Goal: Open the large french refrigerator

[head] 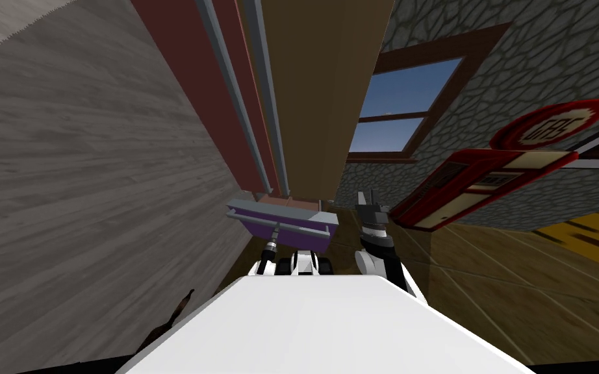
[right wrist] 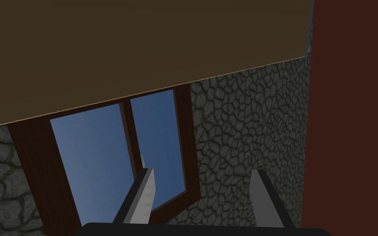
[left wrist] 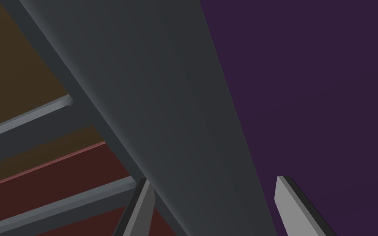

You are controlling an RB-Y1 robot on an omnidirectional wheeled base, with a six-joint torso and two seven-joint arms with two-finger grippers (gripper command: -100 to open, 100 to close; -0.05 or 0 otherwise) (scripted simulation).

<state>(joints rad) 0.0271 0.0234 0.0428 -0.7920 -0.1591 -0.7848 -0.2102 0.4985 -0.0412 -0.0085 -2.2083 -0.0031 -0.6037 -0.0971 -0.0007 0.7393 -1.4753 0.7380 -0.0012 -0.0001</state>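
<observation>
The left tool (left wrist: pixel 212 178) is seen with its two blades apart, and a thick grey handle bar (left wrist: pixel 151 102) is framed between them, nearer one blade than the other (whether it is touched cannot be told). Beyond the bar a flat purple front is met. From the head camera that front is found to belong to a drawer (head: pixel 292 228), which stands out from the foot of the refrigerator (head: pixel 181 78). The refrigerator is placed at 12 o'clock, just ahead of the left tool. Its doors, one dark red and one brown, appear shut, two long grey door handles (head: pixel 243 97) are run side by side along their meeting edges, and the brown door is set toward 1 o'clock. The right tool (right wrist: pixel 201 171) is held at 1 o'clock beside the drawer, with its blades spread and nothing between them. Farther out, a window (head: pixel 395 107) in a stone wall (head: pixel 538 58) is seen at 2 o'clock, and a red gas pump (head: pixel 486 178) at 3 o'clock.
</observation>
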